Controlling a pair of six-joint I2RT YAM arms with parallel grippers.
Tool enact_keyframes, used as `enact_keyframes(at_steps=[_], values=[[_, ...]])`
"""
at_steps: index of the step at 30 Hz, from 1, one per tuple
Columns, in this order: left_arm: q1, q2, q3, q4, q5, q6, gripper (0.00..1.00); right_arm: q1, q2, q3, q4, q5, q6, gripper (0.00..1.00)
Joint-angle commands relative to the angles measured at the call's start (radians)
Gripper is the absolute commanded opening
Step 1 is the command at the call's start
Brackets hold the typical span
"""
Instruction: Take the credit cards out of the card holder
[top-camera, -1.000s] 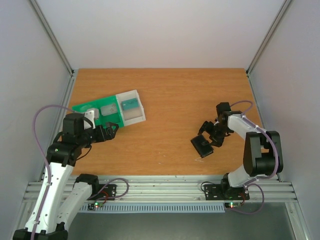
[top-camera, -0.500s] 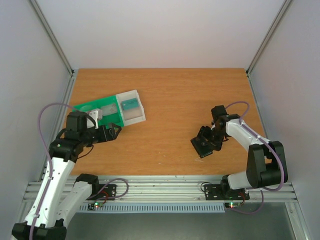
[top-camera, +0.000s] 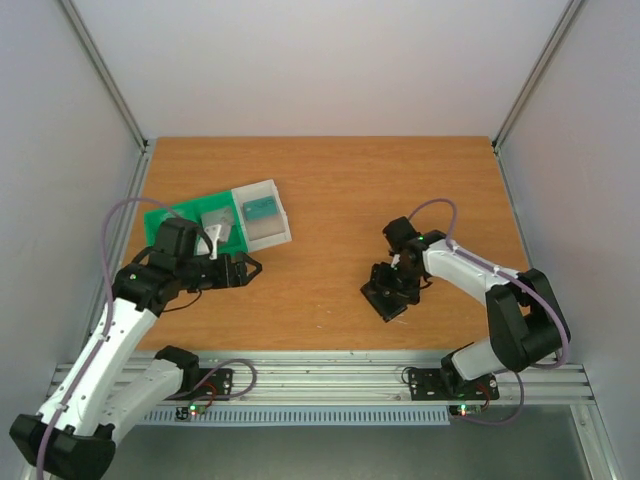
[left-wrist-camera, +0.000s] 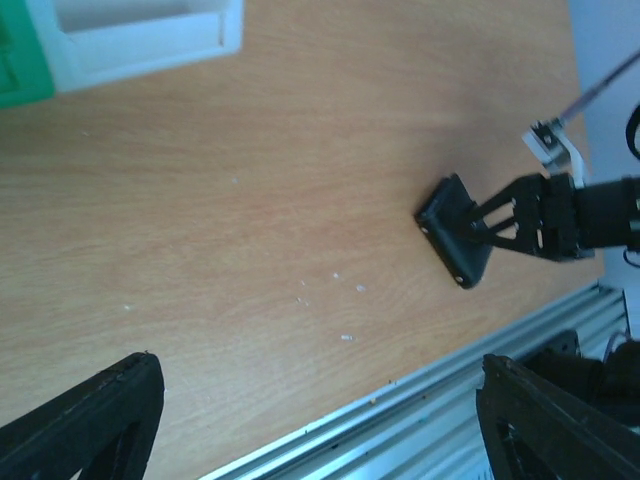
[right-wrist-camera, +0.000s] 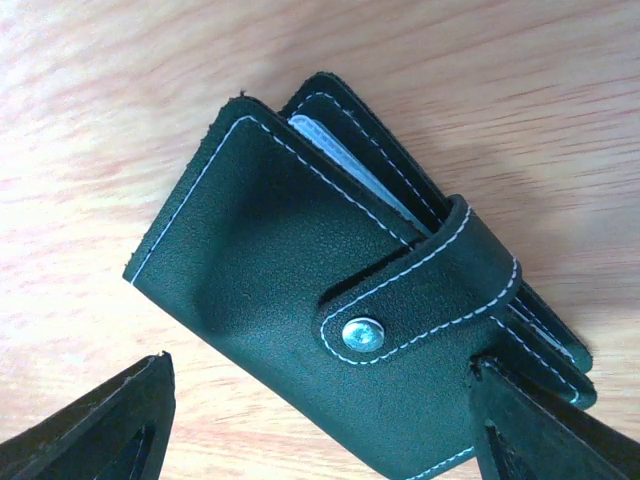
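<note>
The card holder (top-camera: 386, 300) is a black stitched wallet lying shut on the wooden table, right of centre, with its tab snapped down (right-wrist-camera: 365, 333). A pale edge of the credit cards (right-wrist-camera: 345, 160) shows between its flaps. My right gripper (top-camera: 388, 284) hangs just over it, open, the fingers straddling the holder (right-wrist-camera: 300, 290); the left finger (right-wrist-camera: 95, 430) is clear of it, the right finger (right-wrist-camera: 550, 425) is at its edge. My left gripper (top-camera: 247, 268) is open with nothing in it, over bare wood beside the tray. The left wrist view shows the holder (left-wrist-camera: 452, 228) far off.
A green compartment tray (top-camera: 165, 214) lies at the back left with a clear-white box (top-camera: 270, 232) against its right end; a teal card (top-camera: 260, 208) lies in the box. The table's metal front rail (left-wrist-camera: 420, 400) runs well in front of the left gripper.
The right gripper moved left and lower, and the card holder shifted a little to the left with it. The left arm swung right, away from the green tray.
</note>
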Motion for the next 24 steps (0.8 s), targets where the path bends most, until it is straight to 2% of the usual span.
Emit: enact_keyframes(at_steps=[1,6,11,16,24], values=[[-0.078,0.022,0.013,0.047,-0.033,-0.048,0.85,0.108,0.032,0.048,0.032,-0.02,0.08,0.8],[-0.147,0.041,-0.009,0.099,-0.053,-0.085,0.83,0.196,0.016,0.087,0.027,-0.052,0.108,0.79],[-0.199,0.061,-0.03,0.139,-0.062,-0.113,0.81,0.203,-0.008,0.143,-0.066,0.116,-0.008,0.76],[-0.242,0.067,-0.046,0.153,-0.078,-0.13,0.81,0.194,0.048,0.171,-0.115,0.241,-0.116,0.77],[-0.256,0.053,-0.065,0.146,-0.094,-0.144,0.81,0.182,0.112,0.148,-0.067,0.189,-0.163,0.8]])
